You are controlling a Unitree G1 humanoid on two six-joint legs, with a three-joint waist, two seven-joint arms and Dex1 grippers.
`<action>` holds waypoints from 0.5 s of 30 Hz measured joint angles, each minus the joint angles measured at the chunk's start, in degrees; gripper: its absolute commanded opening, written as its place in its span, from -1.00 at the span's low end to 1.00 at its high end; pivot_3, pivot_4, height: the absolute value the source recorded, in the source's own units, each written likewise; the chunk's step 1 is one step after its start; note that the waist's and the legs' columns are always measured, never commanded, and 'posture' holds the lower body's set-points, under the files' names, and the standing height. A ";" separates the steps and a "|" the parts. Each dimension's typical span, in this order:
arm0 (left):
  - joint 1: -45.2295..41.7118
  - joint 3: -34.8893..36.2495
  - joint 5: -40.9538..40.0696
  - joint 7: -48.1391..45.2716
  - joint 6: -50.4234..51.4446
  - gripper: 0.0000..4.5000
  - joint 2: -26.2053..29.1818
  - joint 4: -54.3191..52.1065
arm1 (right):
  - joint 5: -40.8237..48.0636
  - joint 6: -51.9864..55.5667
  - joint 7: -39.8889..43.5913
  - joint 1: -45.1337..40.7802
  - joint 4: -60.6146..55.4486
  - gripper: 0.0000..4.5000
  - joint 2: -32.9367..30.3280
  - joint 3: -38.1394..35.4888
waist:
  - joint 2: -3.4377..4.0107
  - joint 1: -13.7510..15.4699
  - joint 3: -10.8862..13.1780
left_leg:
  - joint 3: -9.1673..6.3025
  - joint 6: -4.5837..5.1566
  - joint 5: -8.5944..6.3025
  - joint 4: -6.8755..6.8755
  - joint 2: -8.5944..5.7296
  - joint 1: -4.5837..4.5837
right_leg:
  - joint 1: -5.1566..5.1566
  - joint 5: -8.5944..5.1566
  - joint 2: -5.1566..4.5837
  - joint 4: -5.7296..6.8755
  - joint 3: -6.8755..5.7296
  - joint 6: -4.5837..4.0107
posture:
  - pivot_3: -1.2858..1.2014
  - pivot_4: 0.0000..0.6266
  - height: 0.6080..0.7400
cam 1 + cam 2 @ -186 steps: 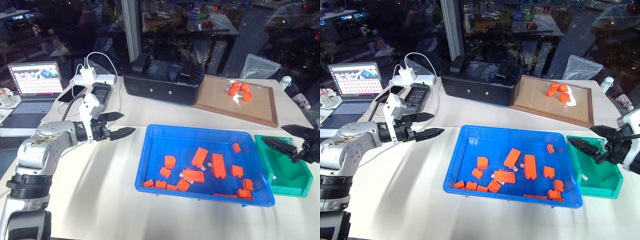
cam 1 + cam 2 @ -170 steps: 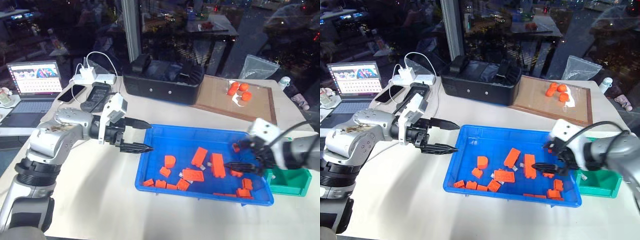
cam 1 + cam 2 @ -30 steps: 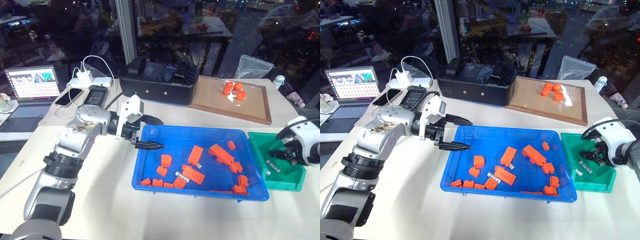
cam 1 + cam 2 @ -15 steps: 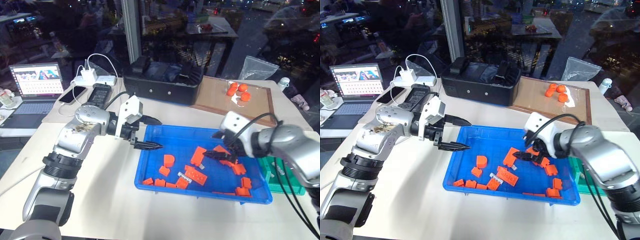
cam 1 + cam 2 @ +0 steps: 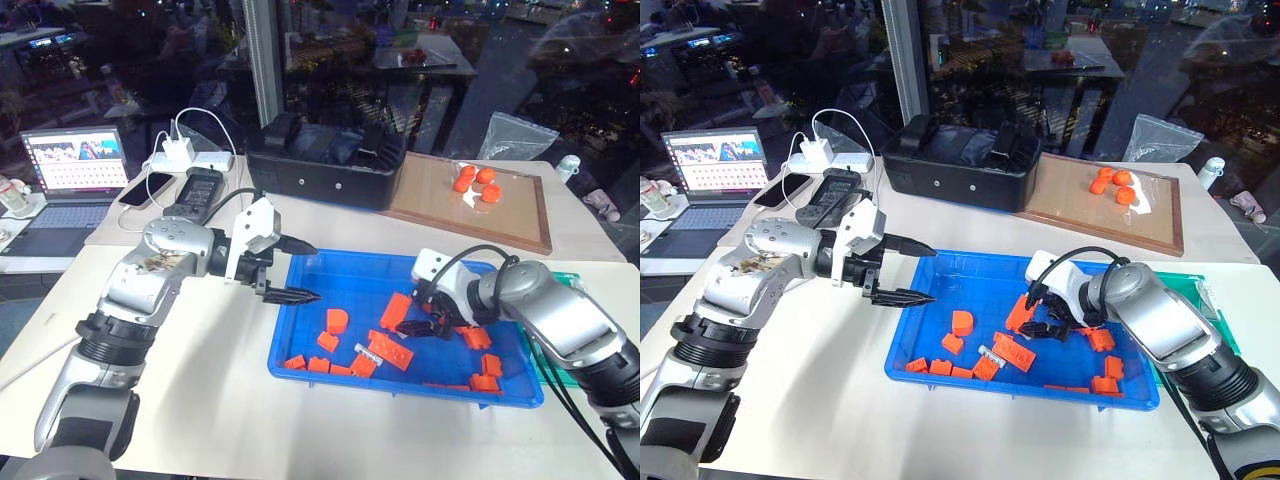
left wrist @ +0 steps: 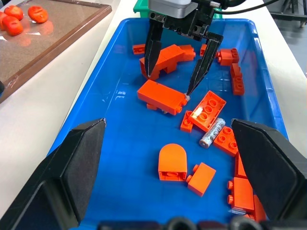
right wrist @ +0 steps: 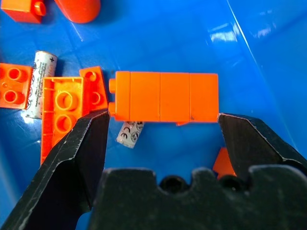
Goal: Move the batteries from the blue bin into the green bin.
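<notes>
A: Entry. Right gripper [image 5: 418, 325] is down inside the blue bin [image 5: 330, 275], jaws spread wide, one finger at each end of a long orange block [image 7: 163, 97]. Not closed on anything.

B: Batteries?

A: Two seen from the right wrist. One battery [image 7: 129, 133] pokes out from under the long block's edge, between the fingers. A second battery [image 7: 40, 84] lies just beside a hollow orange brick [image 7: 63, 110], touching its side.

B: Any legible writing?

A: Second battery has a "+" at one end and a run of small print along the body, too fine to read. First one shows round printed marks, also unreadable. No brand can be made out.

B: Left arm?

A: Left gripper [image 5: 297, 270] hangs at the bin's far-left corner, over the rim, fingers well apart, empty. Its wrist camera also shows the second battery [image 6: 212, 133] among the bricks.

B: Green bin?

A: Green bin [image 5: 571, 281] sits just past the blue bin's right end, mostly hidden behind the right arm. Contents cannot be told.
</notes>
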 measured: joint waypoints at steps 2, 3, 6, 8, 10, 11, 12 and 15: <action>0.00 0.00 0.00 0.16 0.02 1.00 0.00 -0.10 | -0.03 1.52 -0.60 0.00 0.01 0.85 0.25 0.00 | 0.00 0.01 0.00 | 0.00 0.00 0.00 0.00 0.00 -0.01 | -0.01 0.00 0.00 0.01 0.00 -0.01 | 0.03 -0.52 1.00; 0.00 0.00 0.00 0.30 0.11 1.00 0.01 -0.10 | -0.06 2.55 -0.97 0.00 0.09 0.85 0.26 0.00 | 0.00 0.03 0.00 | 0.00 0.00 0.00 0.00 0.00 -0.01 | 0.00 -0.01 -0.01 0.01 0.00 -0.01 | 0.03 -0.52 1.00; 0.00 0.00 0.00 0.39 0.40 1.00 0.02 -0.11 | 0.09 5.47 -1.08 0.11 0.10 0.85 0.58 0.13 | 0.00 0.04 0.00 | 0.00 0.00 0.00 0.00 0.00 0.00 | -0.01 -0.01 0.00 0.01 0.00 -0.01 | 0.03 -0.52 1.00; 0.00 0.00 0.01 0.43 0.46 1.00 0.12 -0.16 | 0.14 6.87 -1.94 0.17 0.43 0.85 2.68 0.14 | -0.02 -0.02 -0.01 | -0.01 0.00 0.00 0.00 0.00 0.00 | -0.01 -0.01 0.02 0.02 -0.01 -0.01 | 0.03 -0.52 1.00; 0.00 0.00 0.00 0.45 0.51 1.00 0.14 -0.34 | 0.12 7.51 -3.00 0.17 1.33 0.85 4.77 0.17 | -0.02 -0.15 -0.01 | -0.03 0.00 0.00 -0.01 0.00 -0.01 | -0.03 -0.01 0.02 0.04 0.01 -0.01 | 0.03 -0.52 1.00; 0.00 0.00 0.00 0.46 0.52 1.00 0.15 -0.51 | 0.06 7.67 -3.42 0.17 1.93 0.85 5.54 0.18 | -0.03 -0.19 -0.01 | -0.04 0.00 0.00 0.00 0.00 -0.01 | -0.02 -0.01 0.03 0.04 0.00 -0.01 | 0.03 -0.52 1.00; -0.01 0.00 0.00 0.47 0.53 1.00 0.19 -0.67 | 0.01 7.68 -3.86 0.17 2.63 0.85 6.19 0.23 | -0.03 -0.23 -0.01 | -0.04 0.00 0.00 -0.01 -0.01 -0.01 | -0.03 -0.01 0.03 0.04 0.00 -0.01 | 0.03 -0.52 1.00; 0.00 0.00 0.00 0.50 0.60 1.00 0.52 -0.88 | -0.23 7.67 -5.09 0.16 4.72 0.57 7.53 0.46 | -0.03 -0.29 -0.01 | -0.04 0.00 0.00 0.00 -0.01 -0.01 | -0.02 -0.01 0.02 0.05 -0.01 -0.01 | 0.03 -0.52 1.00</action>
